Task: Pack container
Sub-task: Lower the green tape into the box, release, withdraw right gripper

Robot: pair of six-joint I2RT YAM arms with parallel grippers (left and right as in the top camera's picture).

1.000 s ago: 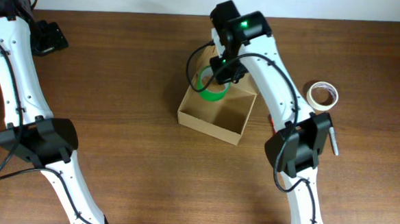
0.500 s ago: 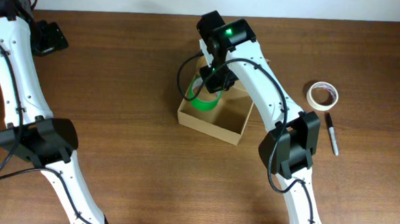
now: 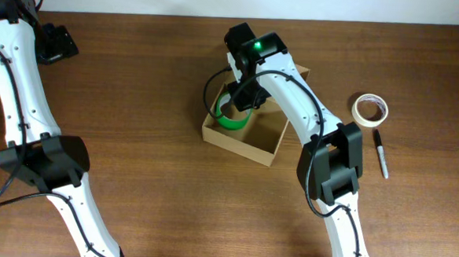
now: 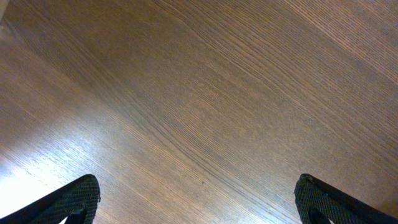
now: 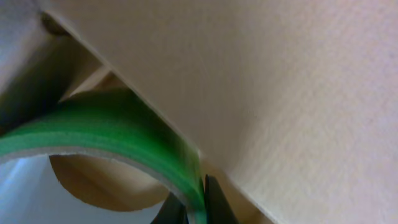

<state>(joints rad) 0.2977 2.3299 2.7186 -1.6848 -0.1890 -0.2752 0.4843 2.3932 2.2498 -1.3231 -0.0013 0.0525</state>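
Note:
The tan cardboard container (image 3: 254,142) lies open at the table's middle, its flap lid at the back right. My right gripper (image 3: 241,99) is shut on a green tape roll (image 3: 232,118) and holds it inside the container's back left corner. In the right wrist view the green tape roll (image 5: 118,140) is pinched between my fingertips (image 5: 214,202), with the container's wall (image 5: 292,93) close beside it. My left gripper (image 4: 199,202) is open over bare wood, far from the container; its fingers (image 4: 78,199) show at the lower corners.
A beige tape roll (image 3: 369,109) and a black marker (image 3: 381,154) lie on the table to the right of the container. The black object (image 3: 54,42) at the far left is the left arm's gripper.
My right gripper has moved left and lowered the green tape roll into the container's back left part. The left arm has not moved.

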